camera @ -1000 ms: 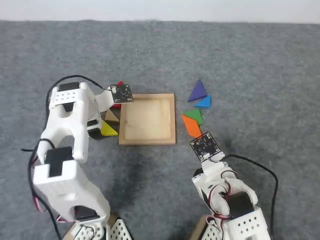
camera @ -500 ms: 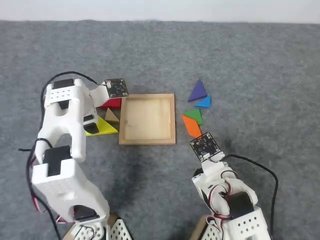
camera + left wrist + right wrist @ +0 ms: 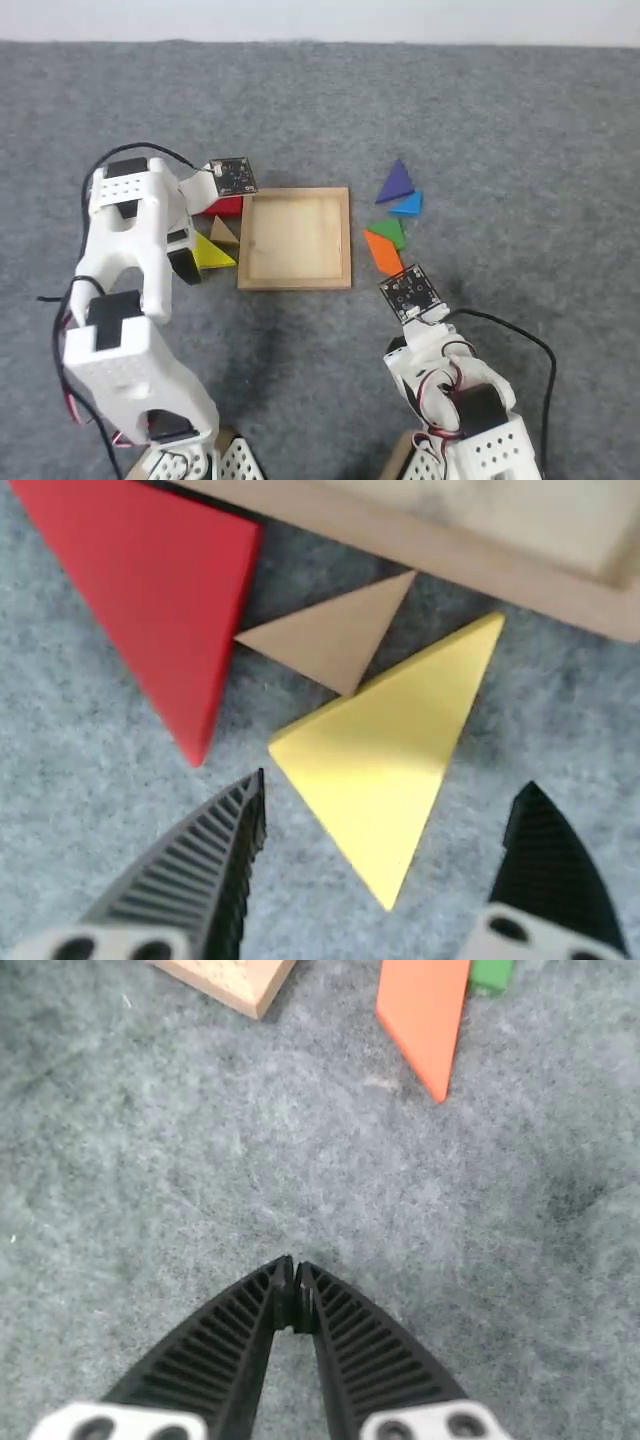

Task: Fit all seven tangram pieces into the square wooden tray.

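At the left end effector [image 3: 392, 788]: jaws spread wide with nothing held, straddling the narrow corner of the yellow triangle [image 3: 385, 745], low over the table [image 3: 500, 120] just left of the tray [image 3: 243, 245].
Yellow triangle, handling: probably a thin, stiff, light slab. Its smooth painted faces may slip on the ribbed fingers [image 3: 215, 850]. Lying flat on the felt-like grey surface, it offers little edge height to catch.
Yellow triangle, where to hold: a pinch across two straight edges nearer the middle looks safest. Squeezed at the tapering corner, it would likely pivot or squirt out.
Yellow triangle, look: large, bright yellow, sharp-cornered, one corner aimed at the tray rim.
Beside it: a small tan triangle [image 3: 330, 640] sits between the yellow piece and the red triangle [image 3: 150, 590], its corners touching or all but touching both.
Red triangle: large and flat, one end close to the tray rim.
Tray: square pale wood with a raised rim; no piece sits in it yet.
Beyond the tray: an orange parallelogram [image 3: 383, 251], a green piece [image 3: 390, 230], a blue triangle [image 3: 407, 205] and a purple triangle [image 3: 396, 183] in a loose cluster.
Right end effector [image 3: 293, 1268]: fingers pressed together, gripping nothing, over bare table near the orange piece's tip.
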Robot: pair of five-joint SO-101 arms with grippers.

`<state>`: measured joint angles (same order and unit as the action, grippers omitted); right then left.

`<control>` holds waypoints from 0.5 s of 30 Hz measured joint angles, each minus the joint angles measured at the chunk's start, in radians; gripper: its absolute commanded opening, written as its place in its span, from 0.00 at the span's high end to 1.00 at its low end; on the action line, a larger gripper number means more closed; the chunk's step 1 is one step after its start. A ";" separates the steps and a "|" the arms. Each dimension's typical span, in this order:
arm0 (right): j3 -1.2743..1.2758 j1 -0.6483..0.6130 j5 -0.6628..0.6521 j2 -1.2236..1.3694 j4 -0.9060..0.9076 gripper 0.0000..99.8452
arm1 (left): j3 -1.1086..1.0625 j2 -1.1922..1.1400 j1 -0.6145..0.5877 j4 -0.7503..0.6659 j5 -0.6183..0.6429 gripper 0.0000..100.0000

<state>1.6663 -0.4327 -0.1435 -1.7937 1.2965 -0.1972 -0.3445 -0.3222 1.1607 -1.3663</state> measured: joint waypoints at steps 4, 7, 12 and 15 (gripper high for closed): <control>0.000 0.000 0.000 0.000 0.000 0.99 | 0.068 -0.083 0.006 0.000 -0.005 0.63; 0.000 0.000 0.000 0.000 0.000 0.99 | 0.147 -0.143 0.006 0.043 -0.005 0.63; 0.000 0.000 0.000 0.000 0.000 0.99 | 0.227 -0.186 0.011 0.107 -0.005 0.63; 0.000 0.000 0.000 0.000 0.000 0.99 | 0.236 -0.186 0.011 0.109 -0.005 0.63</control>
<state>1.6663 -0.4327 -0.1435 -1.7937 1.2965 0.0391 -0.5301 -0.3115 1.2697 -1.3709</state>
